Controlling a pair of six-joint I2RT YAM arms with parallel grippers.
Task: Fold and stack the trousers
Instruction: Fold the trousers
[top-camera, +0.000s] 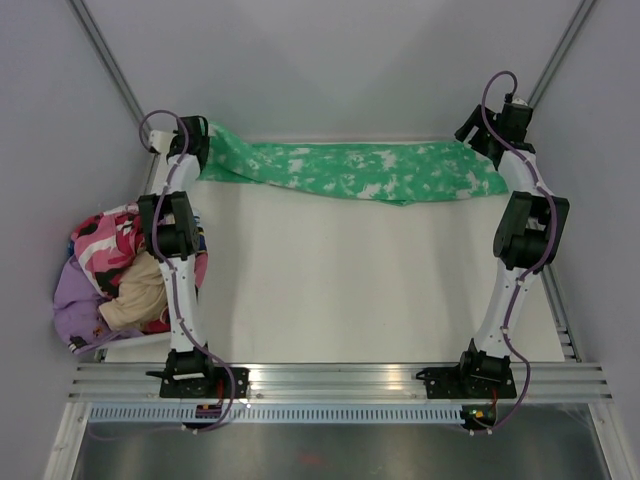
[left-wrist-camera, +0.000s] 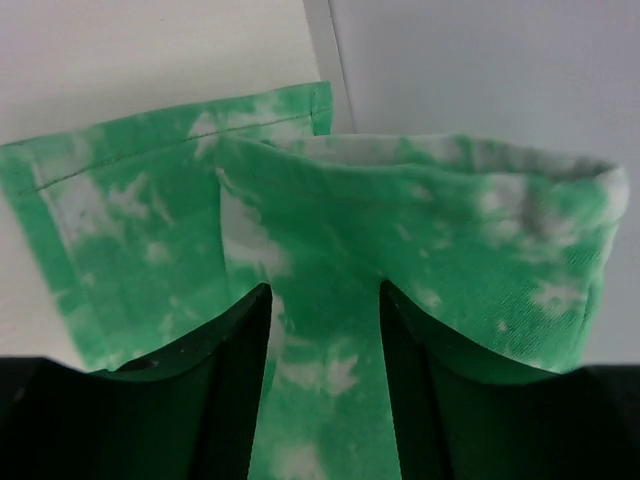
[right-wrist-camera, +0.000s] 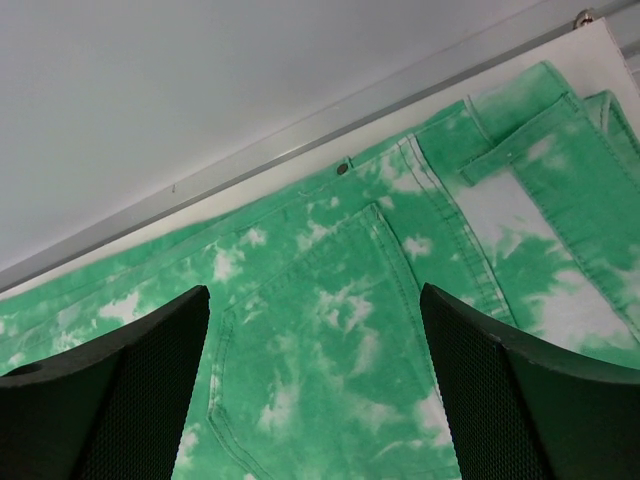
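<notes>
1. My left pincer is half closed, not yet gripping the trousers at the leg hems.
2. The trousers lie stretched along the far edge of the table. The cloth looks soft and light, and will likely sag.
3. My right pincer gapes wide and empty over the waistband, which is where I should grip.

- We see a robotics lab test cell.
- A left arm and a right arm are bolted to an aluminium rail at the near edge of a white table.
- Plain grey panels wall the table in.
- The practice material is clothing: the trousers lie along the table's far edge, and a heap of garments sits at its left.
</notes>
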